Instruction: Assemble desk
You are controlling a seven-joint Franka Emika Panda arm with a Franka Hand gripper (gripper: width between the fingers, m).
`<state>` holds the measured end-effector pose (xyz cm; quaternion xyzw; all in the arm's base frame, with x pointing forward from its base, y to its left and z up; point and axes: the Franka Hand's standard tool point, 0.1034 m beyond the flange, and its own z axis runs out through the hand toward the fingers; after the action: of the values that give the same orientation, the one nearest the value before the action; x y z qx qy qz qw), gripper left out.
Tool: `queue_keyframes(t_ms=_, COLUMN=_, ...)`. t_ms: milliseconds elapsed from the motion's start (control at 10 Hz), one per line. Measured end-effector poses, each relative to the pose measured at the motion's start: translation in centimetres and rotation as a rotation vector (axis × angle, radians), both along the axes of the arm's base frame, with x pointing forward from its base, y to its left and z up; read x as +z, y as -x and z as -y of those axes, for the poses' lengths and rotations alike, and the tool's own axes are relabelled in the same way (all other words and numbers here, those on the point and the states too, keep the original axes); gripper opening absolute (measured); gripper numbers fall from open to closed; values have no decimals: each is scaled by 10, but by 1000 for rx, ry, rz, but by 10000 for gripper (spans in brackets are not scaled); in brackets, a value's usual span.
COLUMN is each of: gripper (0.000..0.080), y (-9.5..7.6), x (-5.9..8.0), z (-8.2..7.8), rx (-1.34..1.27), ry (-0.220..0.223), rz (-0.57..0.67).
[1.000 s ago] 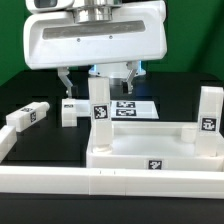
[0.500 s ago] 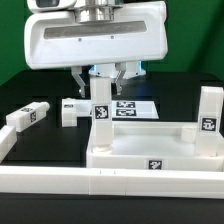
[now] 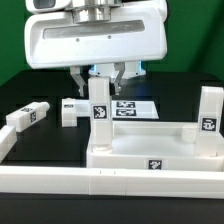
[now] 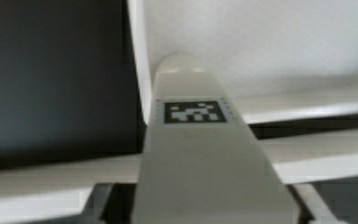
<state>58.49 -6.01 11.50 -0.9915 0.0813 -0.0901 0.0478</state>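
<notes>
Gripping the upright leg (image 3: 100,108) near its top: gripper (image 3: 100,80) points straight down, jaws partway closed, one finger (image 3: 80,78) on each side, both touching the leg. Wrist view: same leg (image 4: 194,150) runs down the middle between the jaws, black-and-white tag facing the camera, white panel surfaces behind it. The leg's foot, directly below the gripper, sits in a front corner of the desk panel (image 3: 150,148), rim up, flat on the black table (image 3: 50,150). Can't tell how deep it is seated. Marker board (image 3: 138,104) lies flat just behind the gripped leg, on the exterior view's right of the gripper. Short loose leg (image 3: 68,112) is near the gripper on the exterior view's left; another loose leg (image 3: 28,117) lies on its side further out. Second upright leg (image 3: 208,112) stands at the panel's other front corner, well apart from the gripper. White rail (image 3: 100,182) runs across the front.
</notes>
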Motion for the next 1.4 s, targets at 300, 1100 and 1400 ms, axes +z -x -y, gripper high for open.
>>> queue_keyframes(t_ms=300, gripper=289, y=1, x=-1, z=2, rx=-373, ry=-69, rz=-34)
queue_keyframes(t_ms=1100, gripper=290, y=4, x=-2, z=-7, rx=-1026, ry=-198, rz=-134)
queue_keyframes(t_ms=1400, gripper=483, y=4, x=-2, z=-9, rx=-1083, ry=-219, rz=-141)
